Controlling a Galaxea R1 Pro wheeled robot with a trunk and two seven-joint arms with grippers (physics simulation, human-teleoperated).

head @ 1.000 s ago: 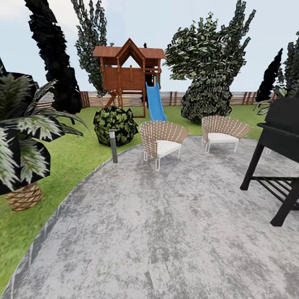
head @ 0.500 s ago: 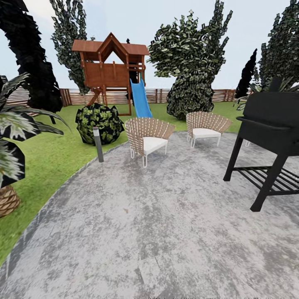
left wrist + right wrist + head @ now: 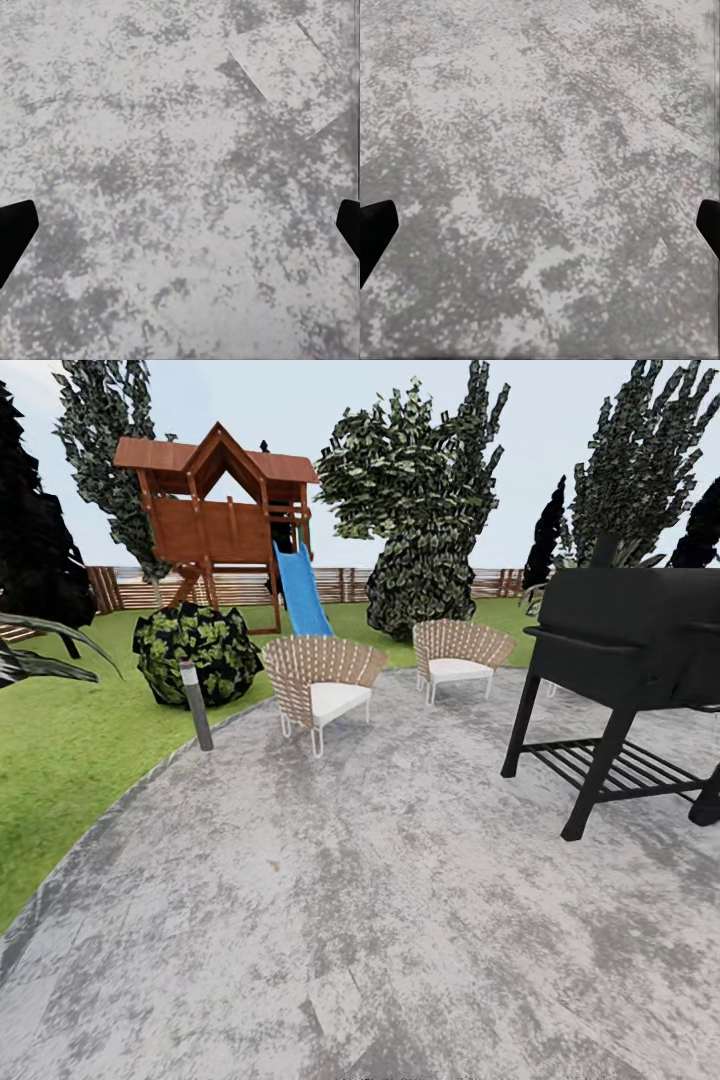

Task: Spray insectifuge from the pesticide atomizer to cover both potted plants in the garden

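- From the head view I look across grey mottled paving [image 3: 380, 880] to two woven chairs with white cushions [image 3: 322, 678], a black barbecue grill on legs [image 3: 625, 660], a grey bollard lamp [image 3: 196, 704] at the lawn's edge, and a brown wooden playhouse with a blue slide [image 3: 225, 525] before the slat fence [image 3: 340, 585].
- I cannot spot the pesticide atomizer or the potted plants from here, so I judge I am searching, not grasping.
- The left gripper [image 3: 180, 225] points down at paving, its dark fingertips [image 3: 13, 232] spread wide, holding nothing.
- The right gripper [image 3: 540, 225] is equally wide apart and empty.
- Next move: I turn or drive on until the bottle shows.
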